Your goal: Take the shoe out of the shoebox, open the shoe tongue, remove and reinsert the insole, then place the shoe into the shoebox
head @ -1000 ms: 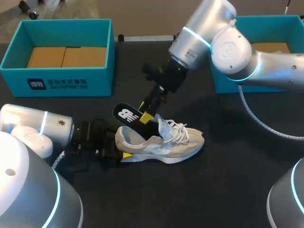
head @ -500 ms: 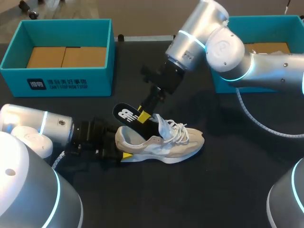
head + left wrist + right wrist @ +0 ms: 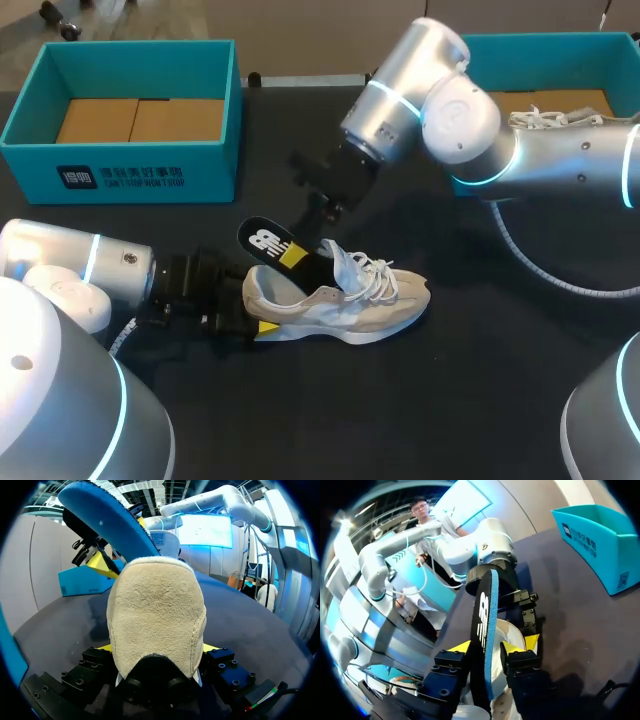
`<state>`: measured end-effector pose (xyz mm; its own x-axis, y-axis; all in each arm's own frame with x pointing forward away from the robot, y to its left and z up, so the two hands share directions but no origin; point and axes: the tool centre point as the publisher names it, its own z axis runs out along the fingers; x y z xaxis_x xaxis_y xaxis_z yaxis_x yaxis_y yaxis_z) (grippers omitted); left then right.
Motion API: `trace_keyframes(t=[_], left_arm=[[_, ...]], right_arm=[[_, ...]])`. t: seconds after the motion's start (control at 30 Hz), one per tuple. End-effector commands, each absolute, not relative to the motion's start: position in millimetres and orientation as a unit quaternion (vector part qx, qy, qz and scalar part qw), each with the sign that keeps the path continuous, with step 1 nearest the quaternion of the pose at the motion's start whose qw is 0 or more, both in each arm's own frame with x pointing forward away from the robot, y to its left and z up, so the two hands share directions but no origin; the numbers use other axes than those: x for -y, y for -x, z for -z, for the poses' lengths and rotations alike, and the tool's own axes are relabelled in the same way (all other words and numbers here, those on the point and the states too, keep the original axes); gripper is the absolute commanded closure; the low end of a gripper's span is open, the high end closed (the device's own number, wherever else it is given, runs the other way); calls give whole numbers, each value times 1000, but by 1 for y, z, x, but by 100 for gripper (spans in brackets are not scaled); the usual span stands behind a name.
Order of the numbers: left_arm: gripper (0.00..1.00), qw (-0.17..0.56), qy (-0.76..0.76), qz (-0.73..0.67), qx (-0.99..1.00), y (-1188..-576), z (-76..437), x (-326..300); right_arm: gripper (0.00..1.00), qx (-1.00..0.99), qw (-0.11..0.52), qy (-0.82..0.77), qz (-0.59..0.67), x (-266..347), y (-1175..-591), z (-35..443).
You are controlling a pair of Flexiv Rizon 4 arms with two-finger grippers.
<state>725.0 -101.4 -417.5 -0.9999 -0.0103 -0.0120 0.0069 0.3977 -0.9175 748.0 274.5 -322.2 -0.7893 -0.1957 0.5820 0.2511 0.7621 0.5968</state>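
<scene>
A beige and white shoe stands upright on the black table, toe to the right. My left gripper is shut on its heel, one yellow tip on each side. A black insole with a white logo sticks up and leftward out of the shoe's opening. My right gripper comes down from the upper right and is shut on that insole. In the right wrist view the insole stands edge-on between the fingers of the right gripper. The insole's blue underside rises above the heel.
A teal shoebox with cardboard inside stands at the back left. A second teal shoebox at the back right holds another shoe, partly behind my right arm. Bare black table lies in front of and right of the shoe.
My right gripper's fingers have closed onto the insole, and the right arm has shifted slightly to the left. The left gripper and the shoe have stayed put.
</scene>
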Motion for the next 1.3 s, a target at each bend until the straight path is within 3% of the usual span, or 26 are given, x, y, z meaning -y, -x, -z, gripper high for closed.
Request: trace_keyframes(t=[0.03,0.07,0.1,0.13,0.4,0.93,1.3], left_arm=[[100,7,1,547,-837,-725,418,102],[100,7,1,547,-837,-725,418,102],[100,7,1,547,-837,-725,418,102],[100,7,1,547,-837,-725,418,102],[100,7,1,547,-837,-725,418,102],[100,7,1,547,-837,-725,418,102],[100,7,1,547,-837,-725,418,102]], right_arm=[[73,881,326,11,341,-276,-751,322],[80,882,327,9,341,-276,-752,321],[95,882,327,7,340,-276,-753,321],[100,882,328,5,339,-276,-754,320],[100,882,328,-5,338,-279,-760,319],[100,898,245,-11,366,-296,-791,288],[100,900,235,-3,367,-297,-796,286]])
